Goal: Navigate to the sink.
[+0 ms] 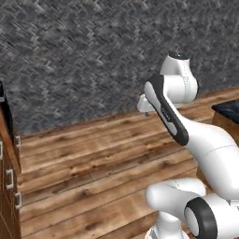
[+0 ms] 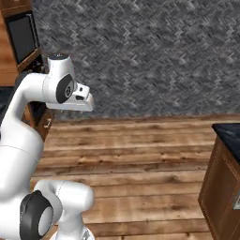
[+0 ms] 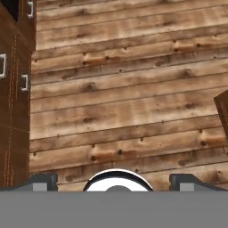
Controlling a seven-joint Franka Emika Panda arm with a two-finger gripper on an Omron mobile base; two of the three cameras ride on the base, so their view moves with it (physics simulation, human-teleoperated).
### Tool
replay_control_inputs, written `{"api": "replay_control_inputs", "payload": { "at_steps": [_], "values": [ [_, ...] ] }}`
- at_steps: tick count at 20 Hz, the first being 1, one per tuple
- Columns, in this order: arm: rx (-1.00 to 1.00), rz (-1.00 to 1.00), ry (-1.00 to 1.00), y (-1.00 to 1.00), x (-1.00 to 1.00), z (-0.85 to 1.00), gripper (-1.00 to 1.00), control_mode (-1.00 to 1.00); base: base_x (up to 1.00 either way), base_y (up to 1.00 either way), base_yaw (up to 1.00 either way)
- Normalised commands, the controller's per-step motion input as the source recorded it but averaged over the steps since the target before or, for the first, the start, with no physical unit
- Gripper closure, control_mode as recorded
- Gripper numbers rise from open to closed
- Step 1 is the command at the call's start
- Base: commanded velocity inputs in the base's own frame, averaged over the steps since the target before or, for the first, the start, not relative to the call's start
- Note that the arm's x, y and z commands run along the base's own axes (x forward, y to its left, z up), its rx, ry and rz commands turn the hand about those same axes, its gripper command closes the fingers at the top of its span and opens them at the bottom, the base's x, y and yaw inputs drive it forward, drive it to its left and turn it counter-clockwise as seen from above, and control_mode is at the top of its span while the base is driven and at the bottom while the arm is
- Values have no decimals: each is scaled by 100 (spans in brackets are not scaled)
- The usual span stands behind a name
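The sink is out of view. My gripper [image 3: 113,181] is open and holds nothing; its two dark fingertips [image 3: 42,180] stand wide apart over the wooden plank floor [image 3: 129,102]. In the base views the white arm is folded up above the floor, with the hand [image 2: 83,99] held at mid height in front of the grey patterned wall [image 2: 154,51].
Brown cabinets with silver handles [image 1: 9,177] stand at the left, also seen in the hand view [image 3: 13,98]. A black oven front [image 2: 21,33] sits in a tall wooden unit. A dark countertop [image 2: 229,133] on a wooden cabinet [image 2: 220,187] stands at the right. Open floor lies between them.
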Motion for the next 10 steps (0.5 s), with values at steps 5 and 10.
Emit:
{"api": "replay_control_inputs", "payload": {
  "at_steps": [5,10],
  "values": [
    [0,0,0,0,0,0,-100,100,0,10,-77],
    [0,0,0,0,0,0,-100,100,0,-12,-72]
  ]
}}
